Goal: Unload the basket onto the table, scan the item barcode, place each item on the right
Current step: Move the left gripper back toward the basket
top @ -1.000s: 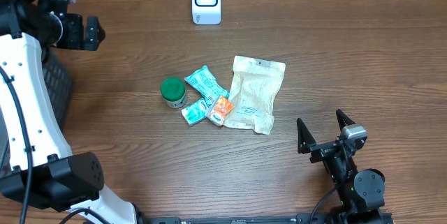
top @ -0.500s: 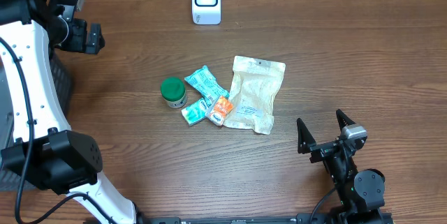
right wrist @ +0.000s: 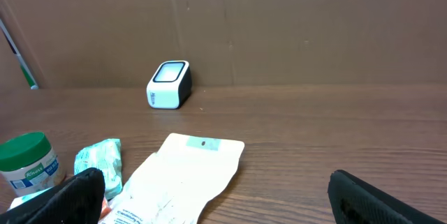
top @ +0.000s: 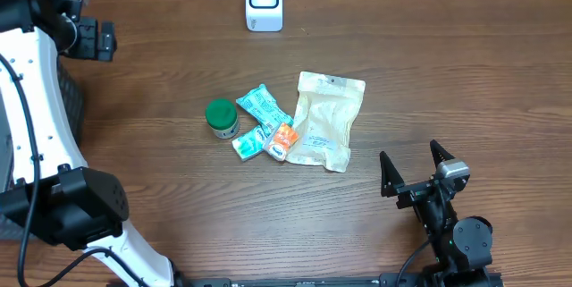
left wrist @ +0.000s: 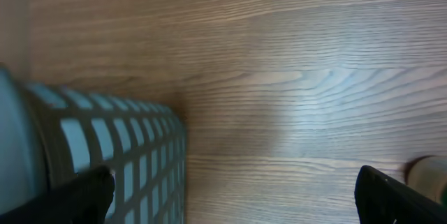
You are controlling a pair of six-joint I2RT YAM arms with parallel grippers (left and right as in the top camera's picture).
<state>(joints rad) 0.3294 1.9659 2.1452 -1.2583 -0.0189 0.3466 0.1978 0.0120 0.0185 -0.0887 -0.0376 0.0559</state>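
Note:
The items lie in a heap mid-table: a cream pouch point(top: 328, 120) point(right wrist: 183, 181), a green-lidded jar point(top: 221, 117) point(right wrist: 28, 160), two teal packets point(top: 264, 104) point(right wrist: 101, 160) and a small orange packet point(top: 282, 140). The white scanner point(top: 264, 1) point(right wrist: 170, 83) stands upright at the back edge. My right gripper point(top: 409, 155) point(right wrist: 216, 206) is held well above the table near the front, open and empty, pointing at the pouch from a short way off. My left gripper point(top: 100, 39) point(left wrist: 230, 203) hangs open and empty over the far left, well away from the items.
A dark mesh basket point(top: 73, 108) point(left wrist: 105, 154) stands at the table's left edge, under the left arm. A brown cardboard wall point(right wrist: 293, 21) closes off the back. A pale round thing point(left wrist: 429, 175) shows at the right edge of the left wrist view.
The left arm has swung a little further left and back, toward the basket corner. The right arm and the items have not moved.

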